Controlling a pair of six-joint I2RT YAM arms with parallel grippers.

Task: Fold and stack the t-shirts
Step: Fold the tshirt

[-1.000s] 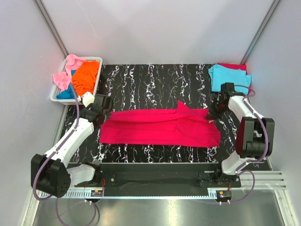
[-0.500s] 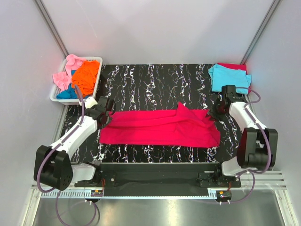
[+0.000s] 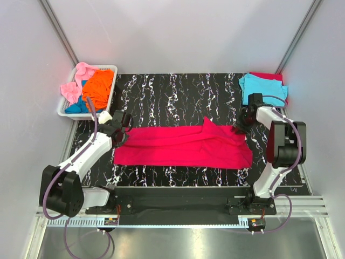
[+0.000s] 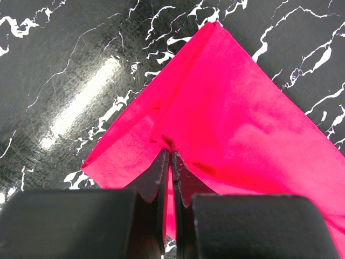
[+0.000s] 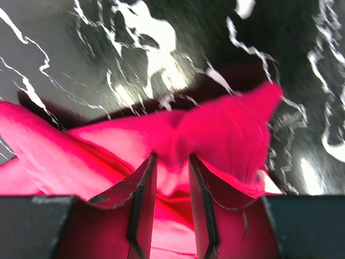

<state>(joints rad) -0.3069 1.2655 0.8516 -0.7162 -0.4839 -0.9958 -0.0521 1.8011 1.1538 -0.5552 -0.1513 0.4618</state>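
We note the right claw [image 5: 171, 162] has just parted. The bunched far-right corner of the red shirt [image 3: 183, 147] now sits loose between its jaws, which we judge a release. The left claw [image 4: 168, 157] stays clamped on the far-left corner. The shirt lies as a long band across the glossy marbled table [image 3: 178, 94]: soft, matte, creased.
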